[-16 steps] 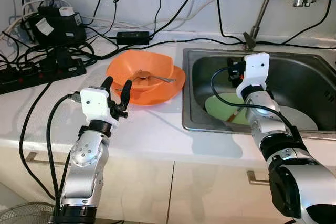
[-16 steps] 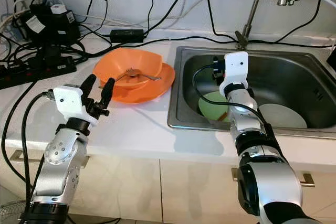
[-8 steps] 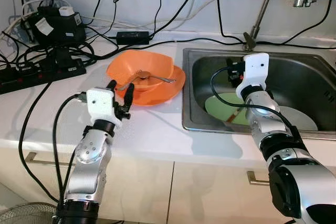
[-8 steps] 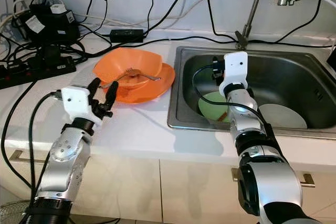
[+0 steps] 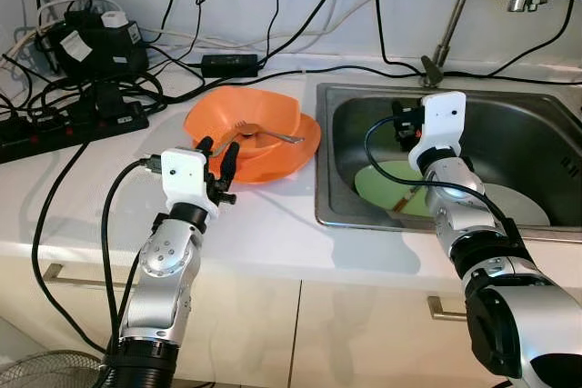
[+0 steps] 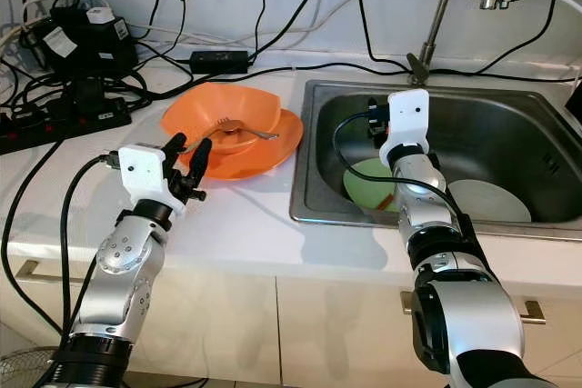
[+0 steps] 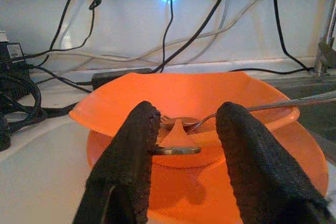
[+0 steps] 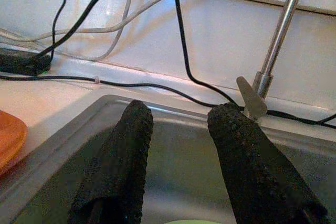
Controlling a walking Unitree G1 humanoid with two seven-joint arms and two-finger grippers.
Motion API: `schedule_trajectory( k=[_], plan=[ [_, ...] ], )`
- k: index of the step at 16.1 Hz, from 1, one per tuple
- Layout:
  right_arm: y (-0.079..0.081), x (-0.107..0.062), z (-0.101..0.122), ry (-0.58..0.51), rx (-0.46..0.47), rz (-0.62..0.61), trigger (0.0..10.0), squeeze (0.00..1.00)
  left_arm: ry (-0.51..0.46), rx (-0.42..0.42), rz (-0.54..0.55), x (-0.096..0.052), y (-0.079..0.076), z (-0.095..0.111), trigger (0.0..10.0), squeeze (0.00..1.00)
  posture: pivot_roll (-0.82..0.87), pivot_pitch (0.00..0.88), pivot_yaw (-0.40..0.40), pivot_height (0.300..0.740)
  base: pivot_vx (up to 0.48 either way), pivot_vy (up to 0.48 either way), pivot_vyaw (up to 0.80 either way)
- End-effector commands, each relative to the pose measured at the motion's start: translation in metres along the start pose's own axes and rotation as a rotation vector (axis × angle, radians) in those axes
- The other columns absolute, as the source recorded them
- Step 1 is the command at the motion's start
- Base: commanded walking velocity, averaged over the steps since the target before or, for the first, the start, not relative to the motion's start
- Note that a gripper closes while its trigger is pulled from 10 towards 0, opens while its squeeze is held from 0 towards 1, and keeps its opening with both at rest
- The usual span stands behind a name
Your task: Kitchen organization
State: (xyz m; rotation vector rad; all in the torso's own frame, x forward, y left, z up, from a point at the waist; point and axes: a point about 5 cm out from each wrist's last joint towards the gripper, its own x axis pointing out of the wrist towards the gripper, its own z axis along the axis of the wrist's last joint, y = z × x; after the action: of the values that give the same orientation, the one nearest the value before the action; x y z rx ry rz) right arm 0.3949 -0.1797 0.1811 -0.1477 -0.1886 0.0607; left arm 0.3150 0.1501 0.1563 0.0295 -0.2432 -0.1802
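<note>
on the white counter (image 5: 273, 215), nothing looks sorted yet: the left gripper (image 5: 216, 153), fingers apart, sits at the orange bowl's (image 5: 250, 114) 7 o'clock rim, cutlery (image 7: 176, 141) still inside, while the right gripper (image 8: 181, 140), fingers apart and empty, hovers over the sink (image 5: 536, 134).

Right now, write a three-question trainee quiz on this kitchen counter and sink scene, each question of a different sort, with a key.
1. True or false: the left claw is shut on the fork.
2. Which dishes lie in the sink?
A. a green plate and a white plate
B. two orange bowls
C. a glass and a mug
3. Fill in: the orange bowl sits on an orange ____.

Key:
1. False; its fingers are open, short of the bowl.
2. A
3. plate

The right claw hangs open over the sink.
</note>
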Motion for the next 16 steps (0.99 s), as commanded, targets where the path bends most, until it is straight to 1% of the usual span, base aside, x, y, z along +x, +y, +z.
schedule_trajectory(
  k=[1, 6, 9, 11, 16],
  plan=[
    [0.000, 0.004, 0.008, -0.024, -0.002, 0.004, 10.0, 0.00, 0.000, -0.003, -0.010, 0.005, -0.004, 0.001, 0.0, 0.00, 0.08, 0.000, -0.015, 0.740, 0.000, 0.000, 0.00],
    [0.000, 0.004, 0.008, -0.022, -0.002, 0.004, 10.0, 0.00, 0.001, -0.003, -0.003, 0.006, -0.004, 0.001, 0.0, 0.00, 0.08, 0.000, -0.015, 0.740, 0.000, 0.000, 0.00],
    [0.000, 0.004, 0.008, -0.022, -0.002, 0.005, 10.0, 0.00, -0.012, 0.003, 0.000, 0.007, -0.004, 0.004, 0.0, 0.00, 0.09, 0.000, -0.016, 0.740, 0.000, 0.000, 0.00],
    [0.001, 0.004, 0.007, -0.022, 0.000, 0.006, 10.0, 0.00, -0.037, 0.011, 0.001, 0.008, -0.004, 0.009, 0.0, 0.00, 0.09, 0.000, -0.016, 0.740, 0.000, 0.000, 0.00],
    [0.002, 0.003, 0.006, -0.019, 0.004, 0.007, 10.0, 0.00, -0.168, 0.043, 0.017, 0.013, -0.003, 0.036, 0.0, 0.00, 0.09, 0.000, -0.013, 0.740, 0.000, 0.000, 0.00]
  ],
)
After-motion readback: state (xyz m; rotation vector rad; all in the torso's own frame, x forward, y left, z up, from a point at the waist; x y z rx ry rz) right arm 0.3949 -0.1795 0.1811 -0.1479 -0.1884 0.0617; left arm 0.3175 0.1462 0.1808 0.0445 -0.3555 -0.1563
